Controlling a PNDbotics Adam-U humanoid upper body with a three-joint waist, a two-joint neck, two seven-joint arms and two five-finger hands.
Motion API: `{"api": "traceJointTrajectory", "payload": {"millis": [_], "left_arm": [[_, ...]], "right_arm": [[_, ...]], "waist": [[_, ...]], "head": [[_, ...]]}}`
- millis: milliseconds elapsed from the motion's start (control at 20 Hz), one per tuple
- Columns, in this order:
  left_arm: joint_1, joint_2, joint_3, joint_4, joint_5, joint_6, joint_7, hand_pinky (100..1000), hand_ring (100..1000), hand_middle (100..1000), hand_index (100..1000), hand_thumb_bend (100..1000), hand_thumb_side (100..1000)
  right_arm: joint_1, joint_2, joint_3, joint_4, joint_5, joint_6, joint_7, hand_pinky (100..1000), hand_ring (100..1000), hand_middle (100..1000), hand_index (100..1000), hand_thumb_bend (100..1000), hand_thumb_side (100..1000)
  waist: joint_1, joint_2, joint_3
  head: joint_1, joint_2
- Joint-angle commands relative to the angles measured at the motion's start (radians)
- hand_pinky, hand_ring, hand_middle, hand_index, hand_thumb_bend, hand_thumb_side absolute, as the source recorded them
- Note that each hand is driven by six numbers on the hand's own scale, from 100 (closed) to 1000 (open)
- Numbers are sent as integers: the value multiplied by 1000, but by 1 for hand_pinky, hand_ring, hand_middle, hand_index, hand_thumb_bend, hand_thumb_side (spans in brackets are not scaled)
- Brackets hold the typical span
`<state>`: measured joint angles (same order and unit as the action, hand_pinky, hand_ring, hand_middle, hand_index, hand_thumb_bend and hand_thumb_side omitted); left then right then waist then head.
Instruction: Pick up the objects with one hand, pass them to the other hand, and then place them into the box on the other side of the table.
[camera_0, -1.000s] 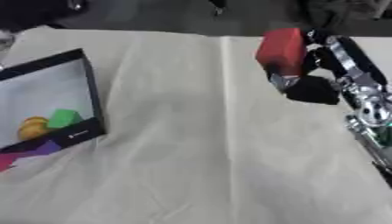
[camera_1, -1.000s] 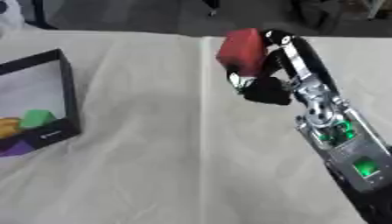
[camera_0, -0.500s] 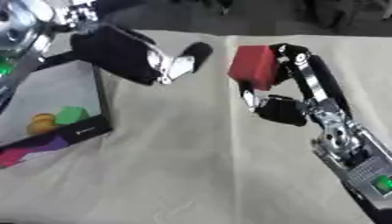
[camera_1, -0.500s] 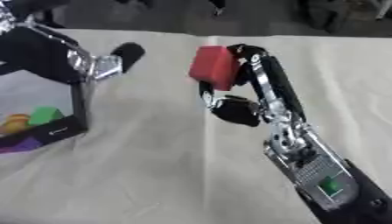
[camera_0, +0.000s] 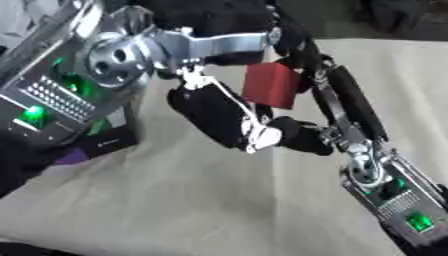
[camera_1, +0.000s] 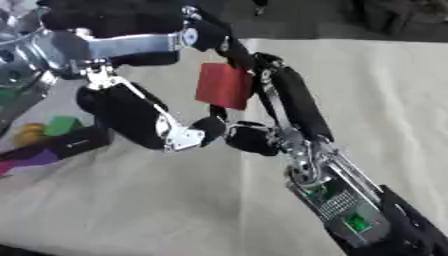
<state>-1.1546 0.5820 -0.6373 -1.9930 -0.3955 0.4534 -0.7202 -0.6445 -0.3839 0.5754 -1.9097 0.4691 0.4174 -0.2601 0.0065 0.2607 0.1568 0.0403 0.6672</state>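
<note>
Red block (camera_1: 225, 86), boxy and matte, sits pinched in the right hand (camera_1: 262, 112); the left hand (camera_1: 144, 117) apparently touches it, fingers curled. Only the right eye view shows green and yellow pieces (camera_1: 48, 127).

I see my right hand (camera_1: 262, 95) curled round the red block (camera_1: 224, 85) above the bench (camera_1: 385, 100), my left hand (camera_1: 144, 117) touching it.

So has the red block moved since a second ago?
Yes. The red block, held in the right hand, has travelled left across the cloth toward the box, and the left hand now meets it.
</note>
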Motion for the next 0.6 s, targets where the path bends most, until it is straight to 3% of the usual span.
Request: {"api": "traceJointTrajectory", "payload": {"millis": [50,200,300,450,600], "left_arm": [[-21,-3,1,-7,-43,35,-10,866,874,784,889,282,321],[-19,-5,-3,-7,-126,46,-5,857,873,788,899,421,270],[-20,-9,-6,-7,-203,28,6,826,845,762,880,469,177],[-12,-6,-14,-7,-281,-7,15,812,822,732,856,457,113],[8,12,-8,-7,-288,-8,35,811,816,723,854,422,112]], "right_arm": [[-20,1,1,-15,30,-8,16,602,512,522,566,100,100],[-19,3,1,-18,37,-7,24,599,509,521,566,100,100],[-17,4,0,-19,38,-6,23,598,506,520,565,100,100],[-11,6,0,-17,44,-5,15,596,505,520,564,100,100],[-7,6,-1,-13,49,-2,6,596,505,519,563,100,100]], "waist": [[2,-28,2],[1,-28,3],[1,-28,3],[0,-26,4],[1,-25,5]], "head": [[5,4],[7,-1],[9,-3],[12,3],[8,7]]}}
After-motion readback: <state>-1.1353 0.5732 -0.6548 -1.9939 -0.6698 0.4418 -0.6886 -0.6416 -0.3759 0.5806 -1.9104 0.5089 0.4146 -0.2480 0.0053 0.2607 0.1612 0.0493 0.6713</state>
